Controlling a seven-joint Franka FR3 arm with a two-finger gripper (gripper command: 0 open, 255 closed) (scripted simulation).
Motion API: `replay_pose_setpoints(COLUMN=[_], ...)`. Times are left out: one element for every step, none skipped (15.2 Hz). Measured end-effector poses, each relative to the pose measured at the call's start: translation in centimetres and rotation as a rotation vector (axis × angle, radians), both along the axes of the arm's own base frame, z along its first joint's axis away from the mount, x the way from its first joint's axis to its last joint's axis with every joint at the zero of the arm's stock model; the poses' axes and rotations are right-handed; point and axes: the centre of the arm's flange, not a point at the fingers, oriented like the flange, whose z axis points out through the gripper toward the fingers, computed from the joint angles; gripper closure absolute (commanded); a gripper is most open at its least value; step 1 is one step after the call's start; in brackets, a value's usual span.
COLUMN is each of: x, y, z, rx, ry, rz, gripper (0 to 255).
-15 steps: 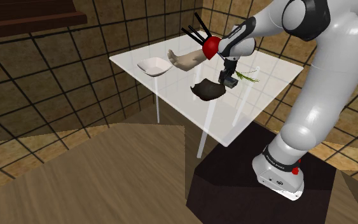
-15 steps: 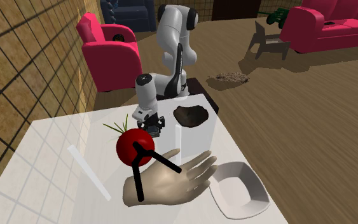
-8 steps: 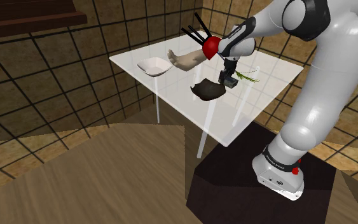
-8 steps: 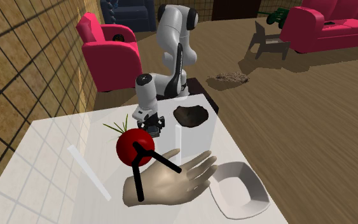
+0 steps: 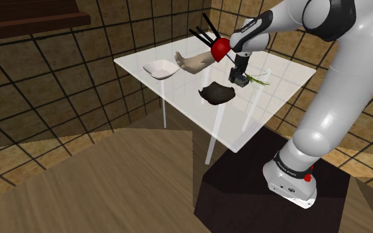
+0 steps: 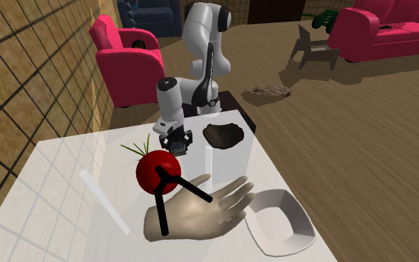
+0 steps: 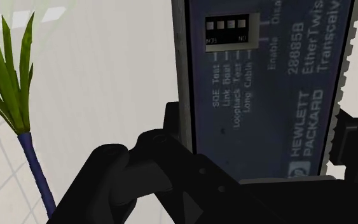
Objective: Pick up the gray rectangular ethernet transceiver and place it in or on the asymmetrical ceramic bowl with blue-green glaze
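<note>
Broadly, the white table [image 5: 178,91] took up the middle of the shoulder view, with the dark box stand [image 5: 244,179] at its near edge and the white arm [image 5: 337,99] rising from the stand and bending over the top. In the second exterior view a red armchair [image 6: 129,59] and a red sofa [image 6: 394,30] stood on the wooden floor beyond the table.

On the table lay a flesh-coloured model hand [image 6: 193,212], and just beside its fingers sat a shallow white bowl [image 6: 298,216]. The asymmetrical bowl [image 5: 216,93] was drawn dark brown, almost black, and sat near the table edge closest to the stand. A red ball [image 6: 157,170] with black sticks poking out of it rested against the model hand. A thin green sprig [image 5: 258,81] lay on the table on the far side of the gripper from the dark bowl.

The gripper [image 5: 238,76] pointed straight down between the dark bowl and the sprig, not over the bowl. In the wrist view its black fingers [image 7: 165,165] were spread about the width of the transceiver [image 7: 266,83] and clasped it by its two long grey edges. The transceiver's face was dark blue-grey with white lettering, including "HEWLETT PACKARD", and a small row of switches. It hung from the gripper with the white table top behind it, seemingly clear of the surface.
</note>
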Motion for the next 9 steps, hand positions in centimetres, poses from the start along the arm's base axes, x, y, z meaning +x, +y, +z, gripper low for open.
replay_pose_setpoints(x=[0.0, 0.0, -0.1, -0.1, -0.1, -0.1, -0.1, 0.0, 0.0], y=[0.0, 0.1, 0.1, 0.1, 0.1, 0.0, -0.1, -0.1, -0.1], z=[0.7, 1.2, 1.6, 2.1, 2.7, 3.1, 3.6, 4.2, 4.7], rx=[0.0, 0.0, 0.0, 0.0, 0.0, 0.0, 0.0, 0.0, 0.0], ry=[0.0, 0.0, 0.0, 0.0, 0.0, 0.0, 0.0, 0.0, 0.0], rz=[0.0, 0.0, 0.0, 0.0, 0.0, 0.0, 0.0, 0.0, 0.0], gripper=[255, 255, 255, 255, 255, 255, 255, 255, 255])
